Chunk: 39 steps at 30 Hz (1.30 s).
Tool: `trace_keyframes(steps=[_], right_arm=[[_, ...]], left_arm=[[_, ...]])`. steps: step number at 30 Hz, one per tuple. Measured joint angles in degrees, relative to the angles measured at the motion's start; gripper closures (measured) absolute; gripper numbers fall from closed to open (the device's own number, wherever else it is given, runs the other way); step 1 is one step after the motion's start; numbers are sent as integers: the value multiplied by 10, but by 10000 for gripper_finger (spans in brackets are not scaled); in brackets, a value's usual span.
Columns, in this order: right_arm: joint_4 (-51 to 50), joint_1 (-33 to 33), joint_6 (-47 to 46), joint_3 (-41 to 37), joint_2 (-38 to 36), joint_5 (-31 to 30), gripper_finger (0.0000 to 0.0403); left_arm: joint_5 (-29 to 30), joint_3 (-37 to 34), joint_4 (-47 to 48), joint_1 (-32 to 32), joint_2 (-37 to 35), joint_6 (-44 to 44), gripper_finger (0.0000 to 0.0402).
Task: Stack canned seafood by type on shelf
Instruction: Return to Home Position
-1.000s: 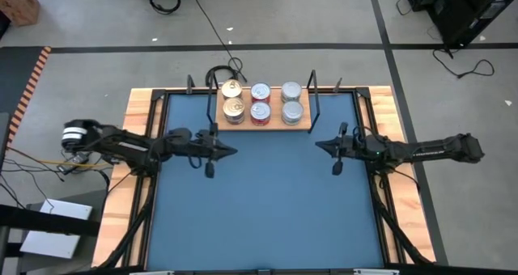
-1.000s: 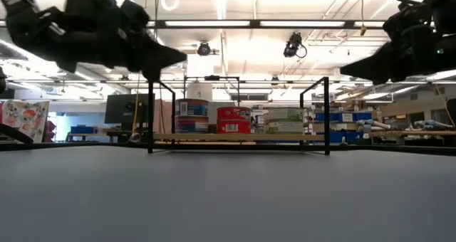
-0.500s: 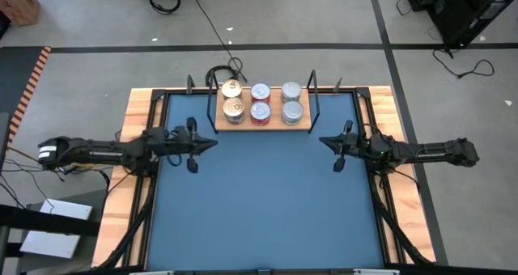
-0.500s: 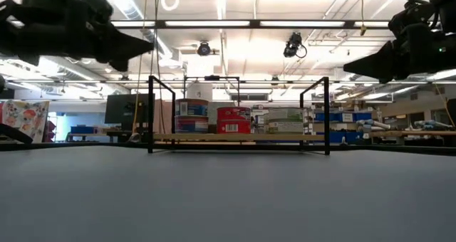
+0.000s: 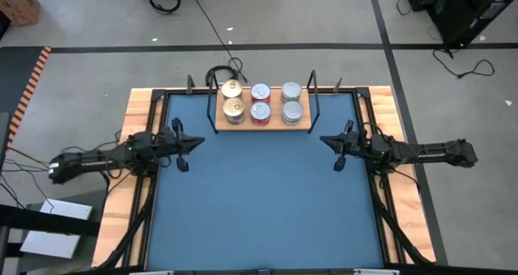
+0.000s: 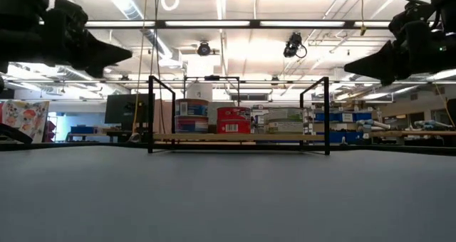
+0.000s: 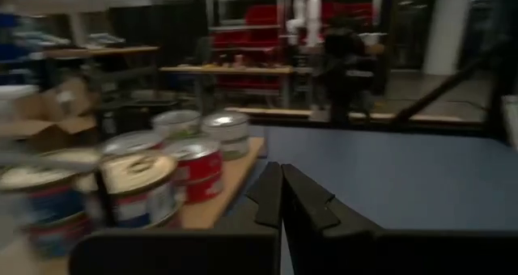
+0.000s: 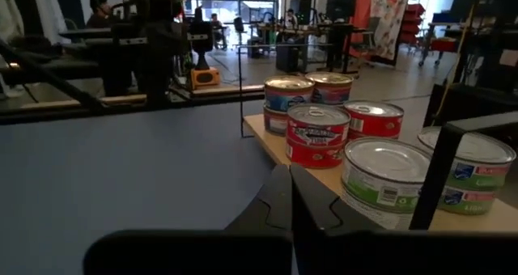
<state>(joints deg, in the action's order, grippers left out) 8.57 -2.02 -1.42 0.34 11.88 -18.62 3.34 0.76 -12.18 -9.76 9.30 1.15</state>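
The shelf [image 5: 275, 124], a light-wood board with black wire uprights, stands at the table's far edge. On it the canned seafood stands in six stacks, two tins high: gold-lidded tins [image 5: 233, 107] at the left, red-sided tins [image 5: 260, 111] in the middle, plain silver-lidded tins [image 5: 292, 111] at the right. The low view shows the same stacks [image 6: 234, 119] on the board. My left gripper [image 5: 200, 142] hovers shut over the table's left side, pointing level toward the right. My right gripper [image 5: 323, 140] hovers shut over the right side, pointing left. Both are empty, in front of the shelf.
The blue table top [image 5: 259, 202] lies bare between and in front of the arms. A wooden rim [image 5: 137, 113] with black rails borders it. A black cable [image 5: 220, 71] coils behind the shelf. People stand in the room beyond [image 8: 101, 8].
My left gripper has drawn back level toward the table's left edge, away from the shelf's left end, staying shut and empty. The tins and the shelf have kept still.
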Motion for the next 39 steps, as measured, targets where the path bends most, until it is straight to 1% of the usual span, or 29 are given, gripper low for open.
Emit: trace_keyframes(steps=[3,5,6,8,12,17,20,22,24,27,29,32,35,39], right_arm=[[-11,0,-9,0,0,-12,402],[-24,0,-15,0,0,-24,402],[-31,0,-18,0,0,-31,402],[-38,0,-20,0,0,-43,402],[-40,-1,-19,0,0,-48,402],[-44,-1,-17,0,1,-60,402],[-44,-1,-15,0,1,-60,400],[-44,-1,-2,0,1,-59,395],[-44,-1,30,0,1,-59,386],[-39,-1,43,0,2,-59,373],[-18,-2,43,0,2,-59,367],[35,-3,18,0,1,-58,362],[82,-3,41,0,0,-54,360],[62,-3,53,0,1,-71,363]], left_arm=[[38,0,67,0,-55,-1,392],[49,0,111,0,-91,-8,392],[51,1,115,0,-94,-13,392],[46,2,117,0,-93,-16,392],[32,1,119,-2,-89,-17,392],[30,1,120,-4,-88,-20,392],[31,1,120,-4,-83,-1,392],[28,1,121,-4,-79,4,392],[28,1,121,-4,-74,5,392],[27,0,119,-4,-69,-22,392],[26,0,113,-4,-68,-42,392],[27,-2,95,-4,-67,-44,392],[27,-2,76,-4,-67,-44,392],[27,-2,59,-4,-67,-44,392]])
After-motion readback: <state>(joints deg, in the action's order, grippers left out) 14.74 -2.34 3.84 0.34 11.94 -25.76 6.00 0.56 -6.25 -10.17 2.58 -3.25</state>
